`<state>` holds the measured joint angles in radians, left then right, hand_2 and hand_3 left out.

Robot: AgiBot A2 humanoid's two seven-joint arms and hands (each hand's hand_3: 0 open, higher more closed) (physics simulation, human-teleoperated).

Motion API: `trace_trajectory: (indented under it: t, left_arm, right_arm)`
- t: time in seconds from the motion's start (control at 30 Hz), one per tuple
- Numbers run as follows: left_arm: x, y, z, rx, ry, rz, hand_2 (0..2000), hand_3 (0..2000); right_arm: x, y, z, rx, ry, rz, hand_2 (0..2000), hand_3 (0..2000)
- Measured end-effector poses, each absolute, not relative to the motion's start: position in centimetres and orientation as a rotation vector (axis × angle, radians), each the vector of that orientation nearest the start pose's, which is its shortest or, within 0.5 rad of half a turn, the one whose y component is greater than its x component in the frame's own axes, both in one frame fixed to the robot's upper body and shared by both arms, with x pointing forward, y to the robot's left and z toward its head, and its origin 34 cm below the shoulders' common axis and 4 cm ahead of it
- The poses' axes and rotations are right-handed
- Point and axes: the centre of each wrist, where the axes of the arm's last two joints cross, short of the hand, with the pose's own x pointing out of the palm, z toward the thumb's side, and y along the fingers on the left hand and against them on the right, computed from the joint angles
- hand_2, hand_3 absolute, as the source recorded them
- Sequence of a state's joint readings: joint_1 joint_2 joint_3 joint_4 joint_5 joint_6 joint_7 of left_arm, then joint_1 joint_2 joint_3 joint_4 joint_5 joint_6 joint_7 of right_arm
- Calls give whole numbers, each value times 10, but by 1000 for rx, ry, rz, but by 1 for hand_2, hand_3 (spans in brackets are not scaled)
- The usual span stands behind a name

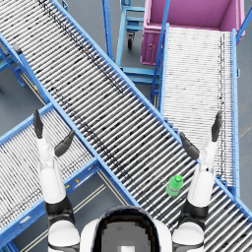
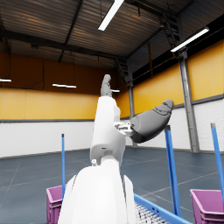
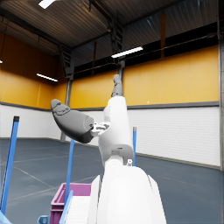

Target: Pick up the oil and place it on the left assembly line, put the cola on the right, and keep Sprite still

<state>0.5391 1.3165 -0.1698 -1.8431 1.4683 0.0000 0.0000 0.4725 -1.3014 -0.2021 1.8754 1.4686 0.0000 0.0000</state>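
Whse w/ orange walls (image 2: 43,105), grey floor (image 2: 26,173)

The long diagonal roller conveyor (image 1: 98,93) has silvery metal rollers in a smooth blue-painted frame. The small green bottle (image 1: 174,185) looks like glossy plastic, the magenta bin (image 1: 197,15) like matt plastic. The white left forearm shell (image 2: 103,144) is smooth and faintly glossy.

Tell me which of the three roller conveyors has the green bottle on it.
The long diagonal middle conveyor: the green bottle sits on it near the right hand. The left conveyor and right conveyor show no bottle.
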Motion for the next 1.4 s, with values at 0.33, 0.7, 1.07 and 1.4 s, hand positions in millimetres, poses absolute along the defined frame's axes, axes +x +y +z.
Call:
trace_trajectory:
  t: [0.33, 0.7, 1.07, 1.4]
  left_arm:
    - [258, 270, 339, 761, -549, -1285, 0, 0]
    - [260, 268, 333, 743, -538, -1298, 0, 0]
    - [262, 265, 322, 708, -514, -1321, 0, 0]
    - [260, 265, 331, 735, -537, -1311, 0, 0]
  right_arm:
    - [249, -279, 326, -753, -505, 1266, 0, 0]
    - [251, -274, 323, -743, -499, 1288, 0, 0]
    - [253, -270, 312, -707, -478, 1311, 0, 0]
    - [252, -269, 318, -726, -494, 1310, 0, 0]
